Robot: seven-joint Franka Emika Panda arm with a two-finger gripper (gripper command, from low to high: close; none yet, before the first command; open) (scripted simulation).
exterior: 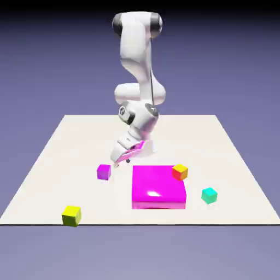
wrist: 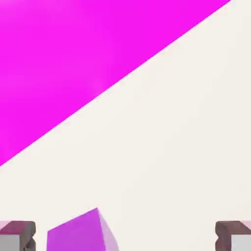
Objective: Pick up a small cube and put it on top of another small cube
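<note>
A: Exterior view, go.
B: Purple cube (exterior: 104, 172) seen on the tabletop (exterior: 82, 147), left of the magenta block (exterior: 158, 185). Nothing stacked on it. Orange cube (exterior: 180, 172) on top of the block's right side; teal (exterior: 209, 195) and yellow (exterior: 71, 215) cubes set apart. Gripper (exterior: 122, 163) near purple, not on it.
A: Hand view?
B: Fingertips (wrist: 19, 236) spread wide, nothing clamped. Purple cube cut off at the bottom edge, between them but nearer the left-hand tip.
A: Progress?
B: Approach stage, probably. Nothing gripped; alignment, grasp, lift and placing all left to be done.
</note>
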